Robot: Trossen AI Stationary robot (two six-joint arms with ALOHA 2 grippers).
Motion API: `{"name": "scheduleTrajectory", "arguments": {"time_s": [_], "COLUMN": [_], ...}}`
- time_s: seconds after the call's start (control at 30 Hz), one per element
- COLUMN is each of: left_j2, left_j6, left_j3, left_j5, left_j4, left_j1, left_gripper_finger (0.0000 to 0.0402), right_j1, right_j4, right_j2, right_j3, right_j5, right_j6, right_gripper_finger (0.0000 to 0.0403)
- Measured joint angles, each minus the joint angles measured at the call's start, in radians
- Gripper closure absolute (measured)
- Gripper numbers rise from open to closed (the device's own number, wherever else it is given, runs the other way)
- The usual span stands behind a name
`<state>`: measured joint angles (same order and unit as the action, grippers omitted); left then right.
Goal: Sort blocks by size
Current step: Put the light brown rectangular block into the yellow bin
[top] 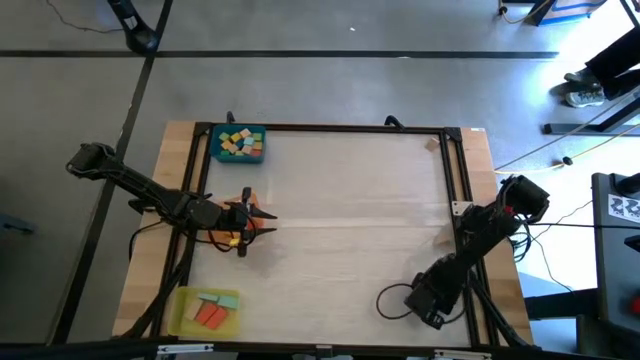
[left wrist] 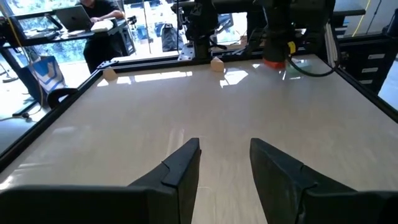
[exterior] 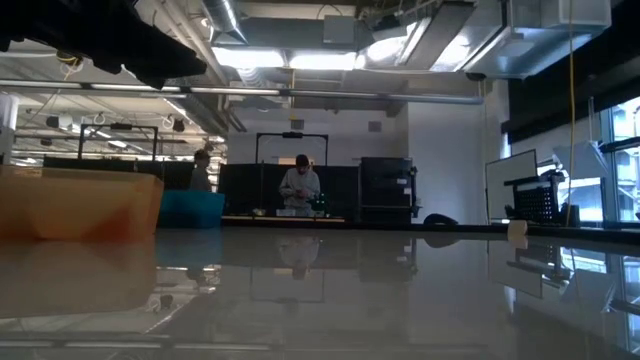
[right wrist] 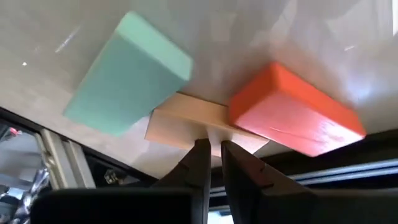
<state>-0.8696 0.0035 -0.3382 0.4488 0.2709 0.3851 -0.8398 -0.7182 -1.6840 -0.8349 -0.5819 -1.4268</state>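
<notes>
Several small blocks (top: pixel 240 143) lie in a blue tray (top: pixel 215 152) at the far left. A green block (top: pixel 220 299) and orange blocks (top: pixel 210 317) lie in a yellow tray (top: pixel 182 310) at the near left. My left gripper (left wrist: pixel 224 155) is open and empty over the table's left middle (top: pixel 262 217), pointing toward the right edge. My right arm (top: pixel 440 290) is folded down at the near right. Its gripper (right wrist: pixel 214 149) shows only a narrow slit between its fingers. The fingertips stand at the edge of a tan flat piece (right wrist: pixel 177 121) between a teal-green block (right wrist: pixel 127 74) and an orange-red block (right wrist: pixel 295 112). My right gripper has its fingertips (right wrist: pixel 200 149) at the tan piece's near edge (right wrist: pixel 214 132), along the table top. I cannot tell whether they touch it. Both blocks lie flat on the table.
A black rail frame (top: pixel 350 128) runs around the table top. Orange bits (top: pixel 248 203) show under my left gripper; what they are I cannot tell. An orange-tan tray wall (exterior: pixel 80 205) and a blue one (exterior: pixel 190 208) show in the low view. People (exterior: pixel 300 185) stand far behind the table.
</notes>
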Motion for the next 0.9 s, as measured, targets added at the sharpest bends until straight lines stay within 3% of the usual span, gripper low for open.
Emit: {"name": "scheduleTrajectory", "arguments": {"time_s": [0.53,0.8,0.9], "left_j2": [0.0,0.0,0.0], "left_j6": [0.005,0.005,0.006], "left_j3": [0.0,0.0,0.0], "left_j5": [0.0,0.0,0.0], "left_j4": [0.001,0.0,0.0], "left_j1": [0.0,0.0,0.0], "left_gripper_finger": [0.0273,0.0272,0.0272], "right_j1": [0.249,0.214,0.165], "right_j4": [-0.107,-0.149,-0.109], "right_j2": [0.018,0.094,0.094], "right_j3": [0.002,-0.09,-0.112], "right_j5": [0.067,0.216,0.222], "right_j6": [0.164,0.075,0.044], "right_gripper_finger": [0.0361,0.0361,0.0361]}}
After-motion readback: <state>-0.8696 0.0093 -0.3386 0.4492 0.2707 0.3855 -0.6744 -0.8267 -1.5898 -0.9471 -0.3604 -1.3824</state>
